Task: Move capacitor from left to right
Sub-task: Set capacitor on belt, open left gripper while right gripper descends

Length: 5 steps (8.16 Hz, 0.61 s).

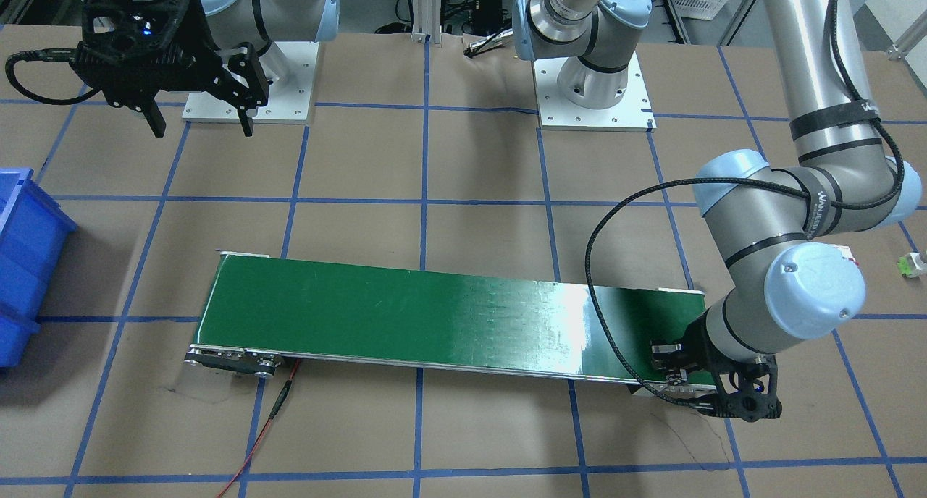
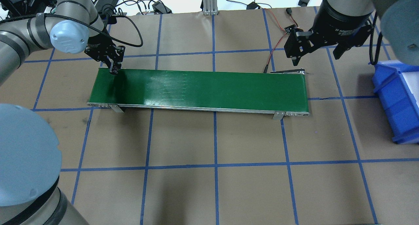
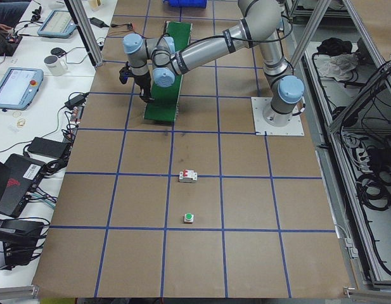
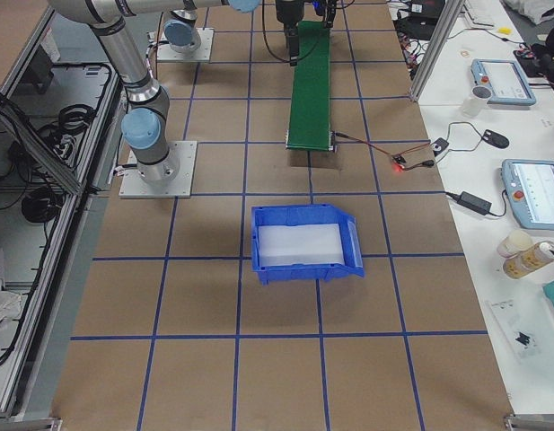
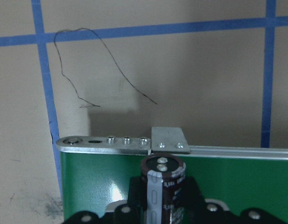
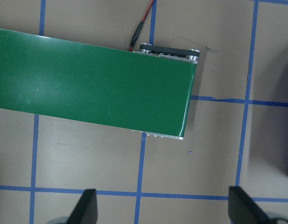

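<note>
Capacitor (image 5: 163,186) was clamped in the left gripper (image 2: 114,69), low over the far corner at the left end of the green conveyor belt (image 2: 203,87); the right gripper (image 6: 165,207) was held with jaws spread wide, nothing between them, raised near the belt's right end.

conveyor (image 2: 203,89) lies across the worktop (image 2: 216,185). left claw (image 2: 114,69), gripping capacitor (image 5: 163,185), over its left end; right claw (image 2: 316,55) up near its right end; bin (image 2: 392,97) beyond that.

We see overhead and front cams opposed, steep; side cams far. Wrist cams look past left gripper (image 5: 163,198) close, right gripper (image 6: 165,207) higher. All share belt (image 2: 203,87).
</note>
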Tool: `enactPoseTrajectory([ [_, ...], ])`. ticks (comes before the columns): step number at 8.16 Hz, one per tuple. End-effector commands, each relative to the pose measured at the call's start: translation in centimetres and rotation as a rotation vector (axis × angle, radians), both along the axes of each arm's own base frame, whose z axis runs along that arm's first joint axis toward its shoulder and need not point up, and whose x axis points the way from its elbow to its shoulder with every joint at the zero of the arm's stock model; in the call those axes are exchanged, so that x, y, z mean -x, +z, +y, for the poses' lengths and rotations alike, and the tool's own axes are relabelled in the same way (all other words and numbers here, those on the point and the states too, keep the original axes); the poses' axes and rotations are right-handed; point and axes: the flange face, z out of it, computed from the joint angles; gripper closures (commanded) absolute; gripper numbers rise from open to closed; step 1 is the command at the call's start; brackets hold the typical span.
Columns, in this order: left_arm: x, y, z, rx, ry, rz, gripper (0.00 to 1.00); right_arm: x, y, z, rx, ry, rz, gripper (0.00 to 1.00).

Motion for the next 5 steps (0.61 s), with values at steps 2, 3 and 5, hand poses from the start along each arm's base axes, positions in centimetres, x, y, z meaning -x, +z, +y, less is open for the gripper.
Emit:
enactPoseTrajectory([
  [2, 0.9, 0.4, 1.1, -0.055, -0.022, -0.023, 1.00, 0.1, 0.9, -0.5, 0.075, 0.015, 0.032, 0.00],
  [3, 1.0, 0.1, 1.3, -0.079, -0.025, -0.032, 1.00, 0.0, 0.3, -0.7, 0.060, 0.018, 0.032, 0.00],
  [5, 1.1, 0.0, 1.4, -0.081, -0.019, -0.032, 1.00, 0.6, -1.5, -2.0, 0.008, 0.009, 0.081, 0.00],
])
